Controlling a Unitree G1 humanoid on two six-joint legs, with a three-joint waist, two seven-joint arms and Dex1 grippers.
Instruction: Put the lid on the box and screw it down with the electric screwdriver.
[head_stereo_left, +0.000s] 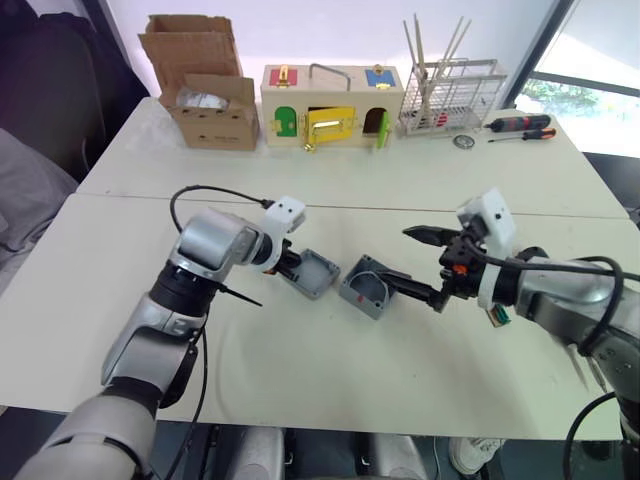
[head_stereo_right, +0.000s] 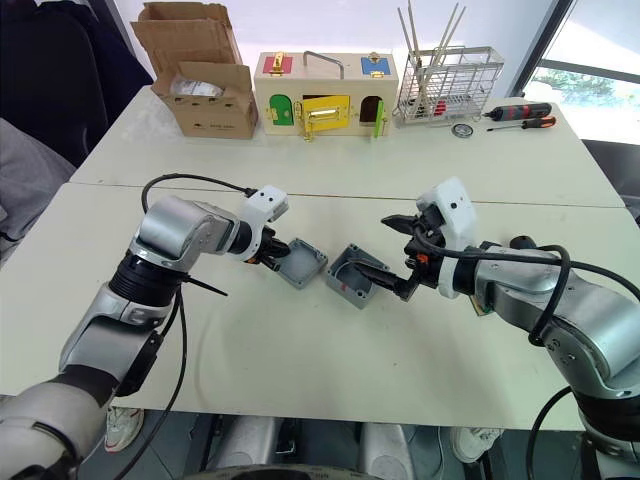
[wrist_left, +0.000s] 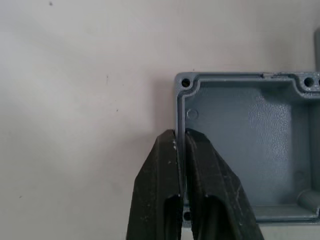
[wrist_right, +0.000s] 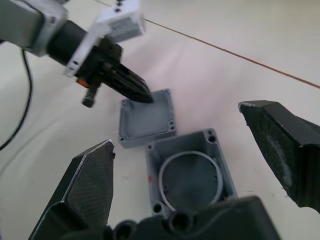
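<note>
The grey lid (head_stereo_left: 315, 272) sits inner side up near the table's middle, slightly tilted. My left gripper (wrist_left: 180, 133) is shut on the lid's (wrist_left: 240, 130) rim wall, one finger inside and one outside. Just to its right is the open grey box (head_stereo_left: 366, 291), cavity up, with a small red mark on its side (wrist_right: 149, 178). My right gripper (head_stereo_left: 398, 254) is open, spread wide in the air above and to the right of the box. In the right wrist view the box (wrist_right: 190, 172) lies between the spread fingers. The electric screwdriver lies at the table's back right.
Along the table's back edge stand a brown cardboard box (head_stereo_left: 210, 100), a wooden box with coloured doors (head_stereo_left: 330, 108) and a wire rack (head_stereo_left: 450, 95). The electric screwdriver and a red-and-black hand screwdriver (head_stereo_left: 520, 126) lie at the back right. A seam between two tabletops (head_stereo_left: 400, 210) runs behind the grippers.
</note>
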